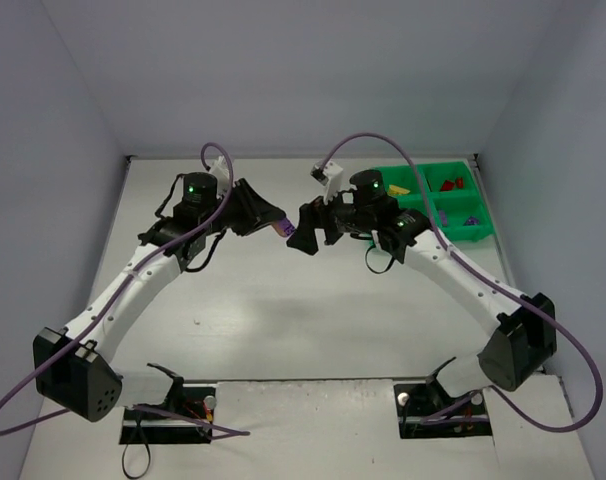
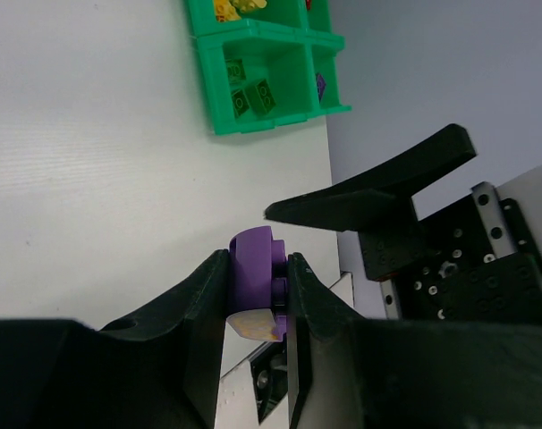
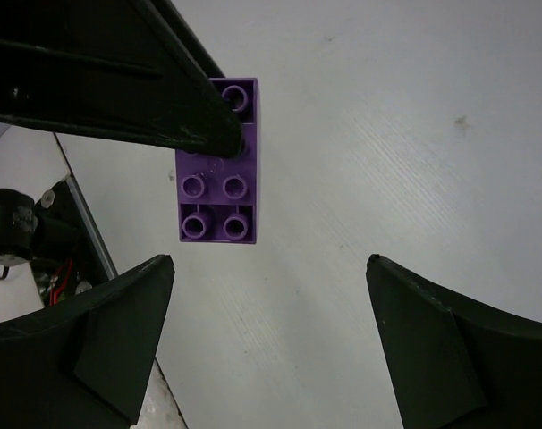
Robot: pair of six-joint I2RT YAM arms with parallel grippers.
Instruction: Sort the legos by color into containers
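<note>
Nearest the bases, well left of the tray (image 1: 480,236) and lifted clear of the table (image 1: 283,330): a purple brick (image 2: 253,257). Clamped at one end by the left gripper (image 2: 258,268), one finger on the studded face, the other on the underside. Just beside it, on the tray's side: the right gripper (image 3: 271,268), spread wide, grasping nothing, brick not yet between its fingers. Looks like a handover toward the tray.

Risks: a fall to the table if released before being gripped from the other side. Only the free end on offer, so easy to pinch too little of it, or to knock against the left fingertips.

Studs turned toward the right wrist camera. Long axis running crosswise to the left fingers, free end aimed at the right gripper's gap.

Farthest, in the tray's near right compartment: one purple piece (image 1: 470,221), probably marking the destination.
</note>
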